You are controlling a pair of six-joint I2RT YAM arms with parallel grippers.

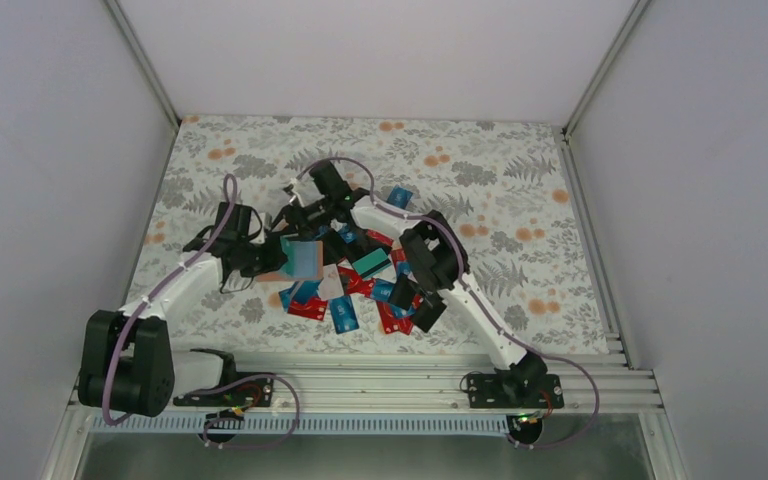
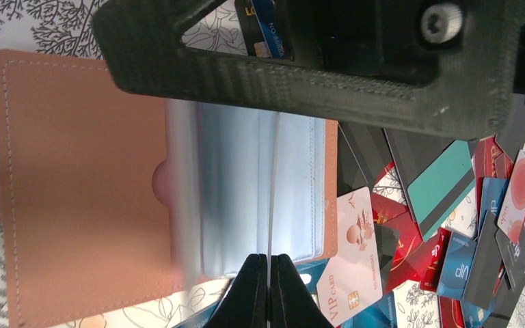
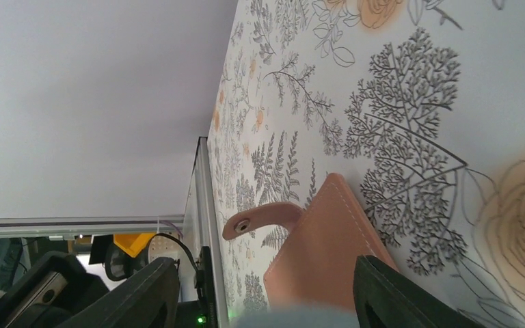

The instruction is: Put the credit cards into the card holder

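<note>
The left gripper (image 2: pixel 268 290) has its fingers (image 2: pixel 249 297) pressed together on the thin edge of one clear plastic sleeve (image 2: pixel 246 184) of the card holder (image 2: pixel 82 184). The sleeve stands up edge-on from the holder's open face. The tan holder lies spread open on the floral worktop (image 1: pixel 520 180), left of its middle and well in from every edge.

The right gripper (image 3: pixel 266 266) has its fingers (image 3: pixel 143 294) standing wide apart, astride one stitched edge of the holder. Whether either finger touches the leather I cannot tell. The holder's snap strap (image 3: pixel 263 217) sticks out past that edge, over the floral print.

The credit cards (image 2: pixel 451 225) lie in a loose overlapping heap just beside the holder, about the worktop's centre. They are red, blue, black and teal, and a pale VIP card (image 2: pixel 352 246) lies nearest the holder.
</note>
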